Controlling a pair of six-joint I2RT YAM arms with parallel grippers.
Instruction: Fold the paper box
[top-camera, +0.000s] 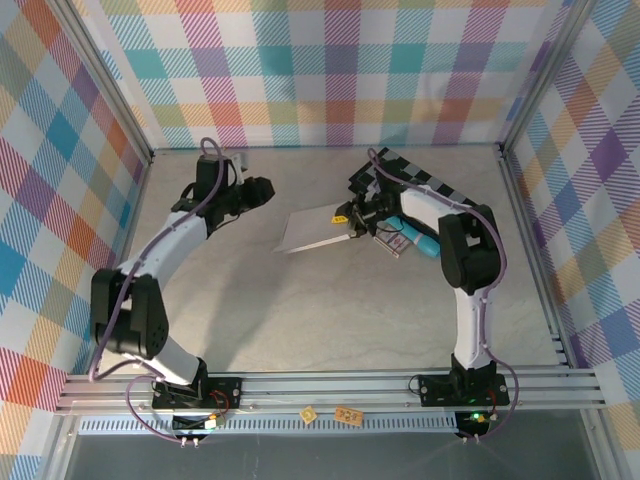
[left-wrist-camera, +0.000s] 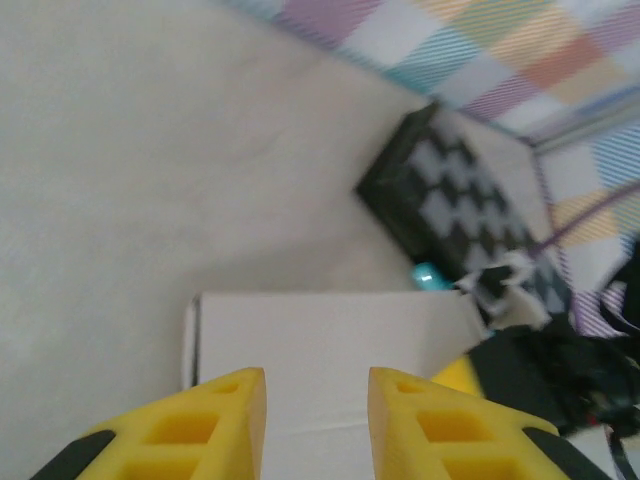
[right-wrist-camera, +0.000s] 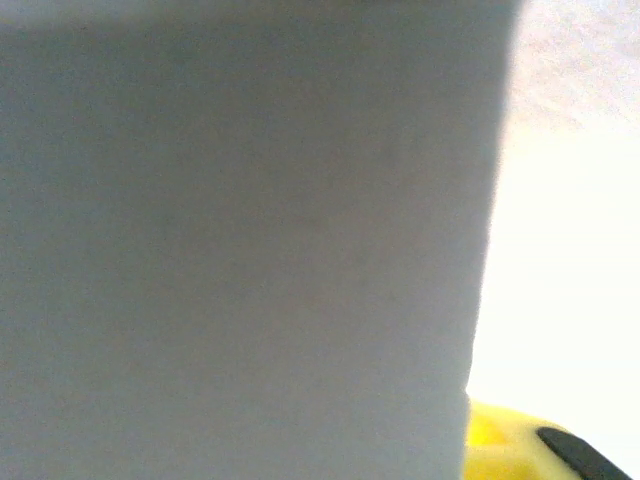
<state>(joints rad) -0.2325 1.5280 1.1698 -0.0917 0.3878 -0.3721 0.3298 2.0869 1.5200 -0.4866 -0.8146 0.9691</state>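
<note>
The paper box (top-camera: 315, 232) is a flat white cardboard piece in mid-table, its right end raised a little. My right gripper (top-camera: 350, 222) is at that right edge, one yellow fingertip on top of the card. In the right wrist view the box's grey-white face (right-wrist-camera: 250, 250) fills the frame close up, with one yellow finger (right-wrist-camera: 500, 445) showing at the bottom right. My left gripper (top-camera: 262, 190) hangs up and left of the box, apart from it. In the left wrist view its fingers (left-wrist-camera: 225, 425) stand open over the box (left-wrist-camera: 330, 335) with nothing between them.
A black-and-grey checkered board (top-camera: 425, 182) lies at the back right. A small printed packet (top-camera: 392, 240) and a teal object (top-camera: 422, 242) lie under the right arm. Plaid walls close in three sides; an aluminium rail (top-camera: 330, 385) runs along the near edge.
</note>
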